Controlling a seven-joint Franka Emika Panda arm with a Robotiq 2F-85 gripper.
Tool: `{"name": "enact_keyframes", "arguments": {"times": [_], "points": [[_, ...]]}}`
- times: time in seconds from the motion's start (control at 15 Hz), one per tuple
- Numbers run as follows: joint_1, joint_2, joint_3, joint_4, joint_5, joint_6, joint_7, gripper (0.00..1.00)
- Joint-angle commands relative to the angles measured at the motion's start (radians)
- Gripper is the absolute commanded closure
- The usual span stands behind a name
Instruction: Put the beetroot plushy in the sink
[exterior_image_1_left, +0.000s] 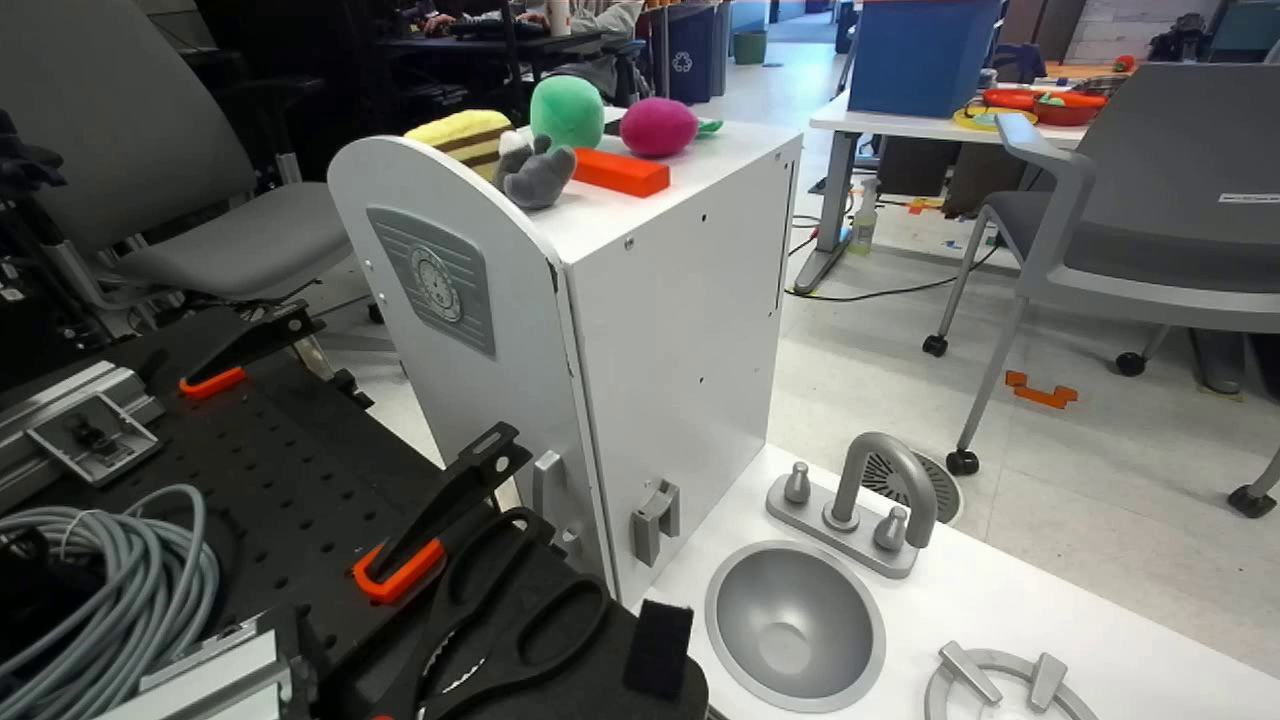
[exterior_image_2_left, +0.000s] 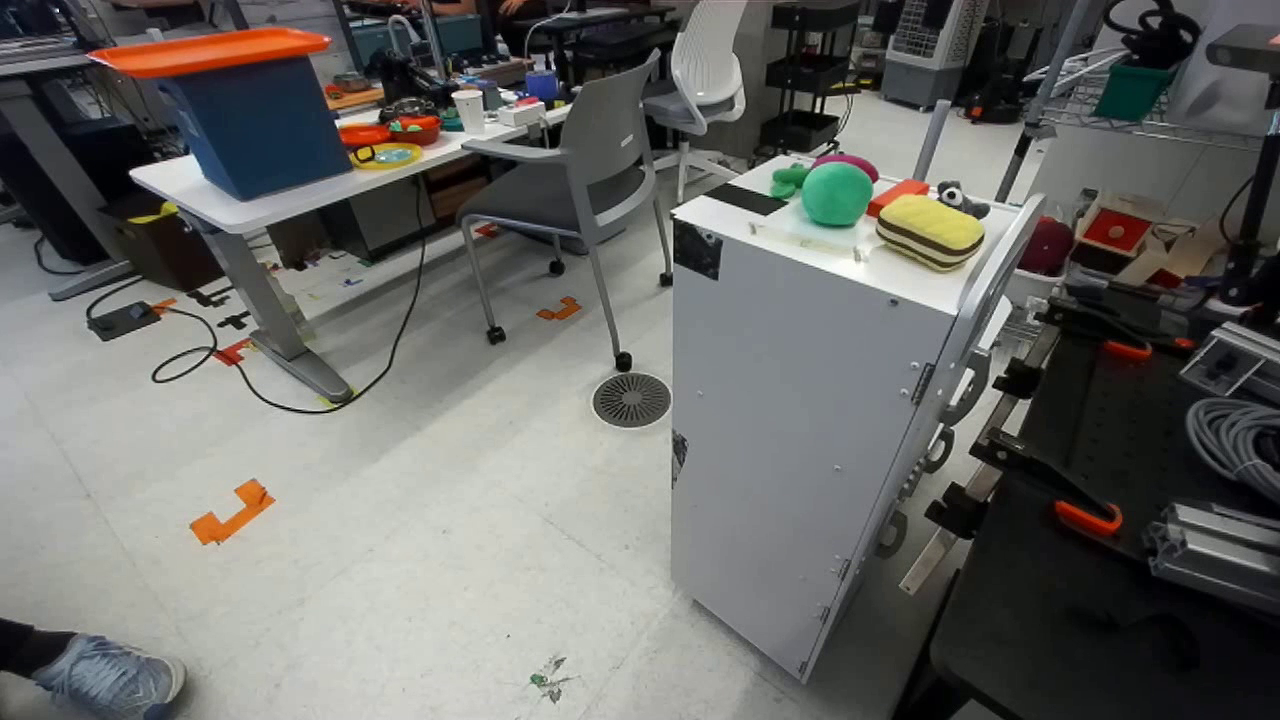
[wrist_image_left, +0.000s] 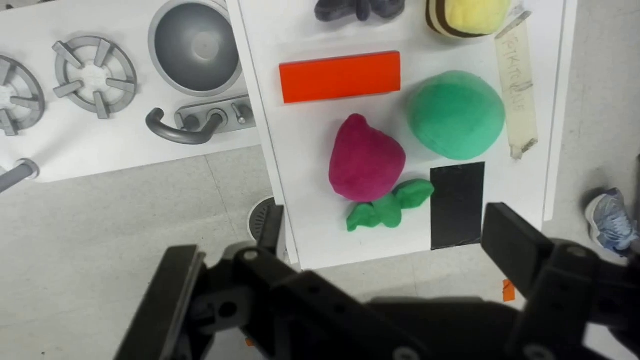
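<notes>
The beetroot plushy (exterior_image_1_left: 658, 127) lies on the white top of the tall toy cabinet in both exterior views. In an exterior view the beetroot plushy (exterior_image_2_left: 850, 165) is partly hidden behind the green ball. In the wrist view the beetroot plushy (wrist_image_left: 366, 162) lies on its side, green leaves toward my gripper. My gripper (wrist_image_left: 384, 220) is open and empty, its fingers wide apart above the cabinet's edge. The plushy's leaves show between the fingertips in the picture. The grey sink (exterior_image_1_left: 765, 605) is in the lower white counter beside the cabinet. The sink (wrist_image_left: 192, 55) also shows upper left in the wrist view.
A green ball (wrist_image_left: 457, 115), an orange block (wrist_image_left: 340, 77), a yellow toy (wrist_image_left: 475, 15) and a grey plush (wrist_image_left: 360, 7) share the cabinet top. A grey faucet (wrist_image_left: 187, 132) arches beside the sink. A stove ring (wrist_image_left: 95, 77) is on the counter. The cabinet (exterior_image_1_left: 690, 300) stands well above the counter.
</notes>
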Motion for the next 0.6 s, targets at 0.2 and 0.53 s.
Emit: {"name": "enact_keyframes", "arguments": {"times": [0.2, 0.53], "points": [[0.012, 0.089, -0.004, 0.047, -0.102, 0.049, 0.045, 0.00], [0.031, 0.188, -0.002, 0.108, -0.147, 0.067, 0.081, 0.00]]}}
